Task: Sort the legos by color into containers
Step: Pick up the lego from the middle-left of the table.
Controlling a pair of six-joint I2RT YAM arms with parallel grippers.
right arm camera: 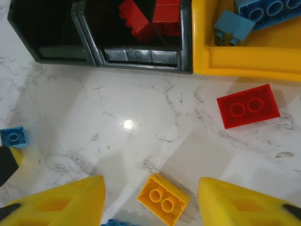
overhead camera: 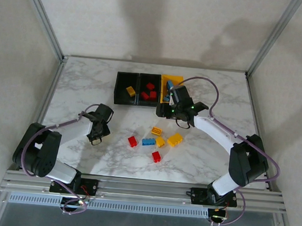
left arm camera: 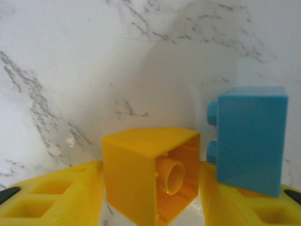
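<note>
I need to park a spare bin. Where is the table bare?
Bare marble: left of the black bins, toward the far-left corner, and between the loose legos and the near edge. Crowded: from those legos to the bins, where the right gripper hovers.

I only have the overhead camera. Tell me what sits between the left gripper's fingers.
Observer: A yellow brick sits between the fingers of the left gripper, with its hollow underside facing the wrist camera. I cannot tell whether they have closed on it.
Operator: Report anything else close to it.
Observer: A blue brick stands on its side right beside the yellow one, with its studs pointing toward it.
Operator: Now give me the right gripper.
Observer: It is open and holds nothing. A second yellow brick lies flat on the table, seen between its fingers.
</note>
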